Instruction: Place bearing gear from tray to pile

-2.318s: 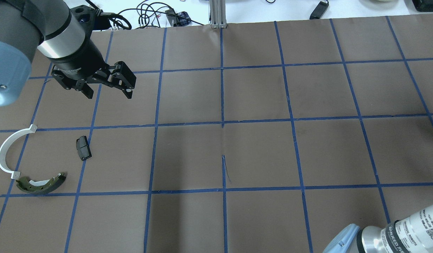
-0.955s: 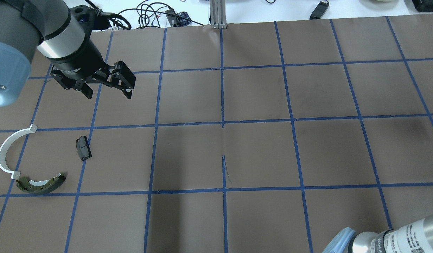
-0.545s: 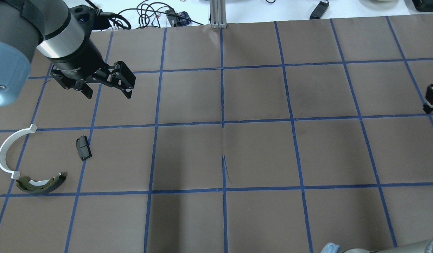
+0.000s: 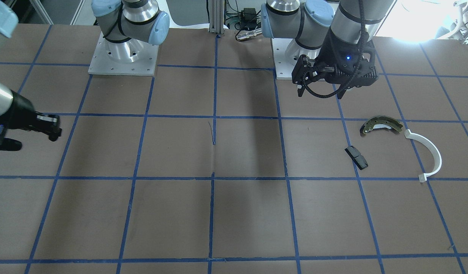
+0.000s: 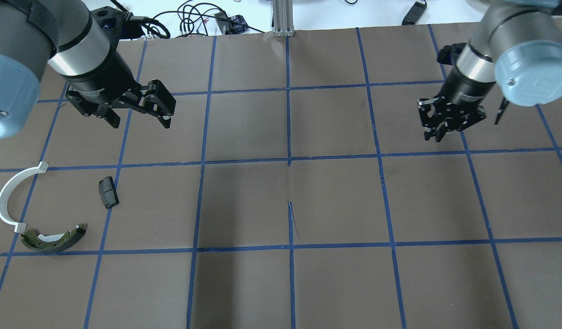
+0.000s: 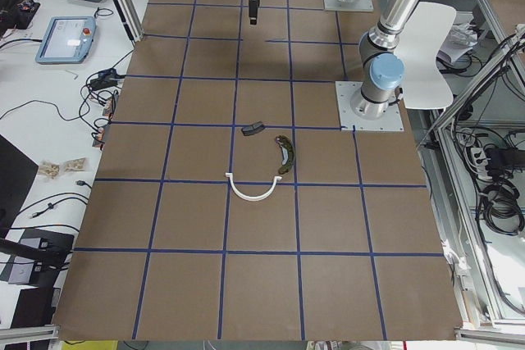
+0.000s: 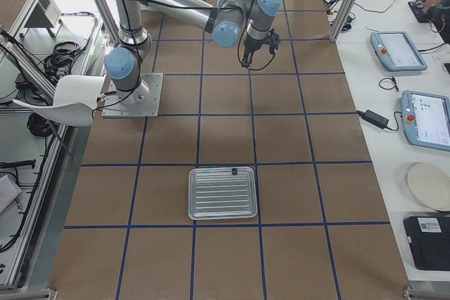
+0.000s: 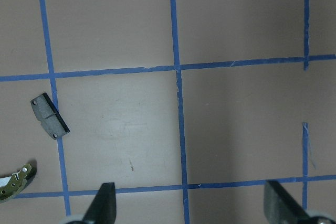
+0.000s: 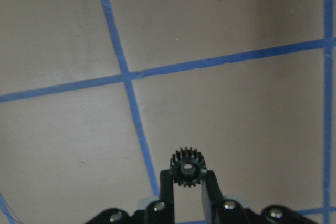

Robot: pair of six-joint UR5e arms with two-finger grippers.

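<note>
My right gripper is shut on a small black toothed bearing gear and holds it above the brown mat. The gripper hangs over the right part of the table in the overhead view and sits at the left edge of the front view. The pile lies at the table's left: an olive brake shoe, a white half-ring and a black pad. My left gripper is open and empty, high above the mat beyond the pile. The silvery tray shows only in the exterior right view.
A small dark part sits at the tray's far rim. Blue tape lines divide the mat into squares. Cables and an aluminium post stand past the far edge. The arm bases are bolted at the robot's side.
My right arm has swung in from the right edge, and its gripper has moved leftward over the mat. The left arm and the pile have not visibly moved.
</note>
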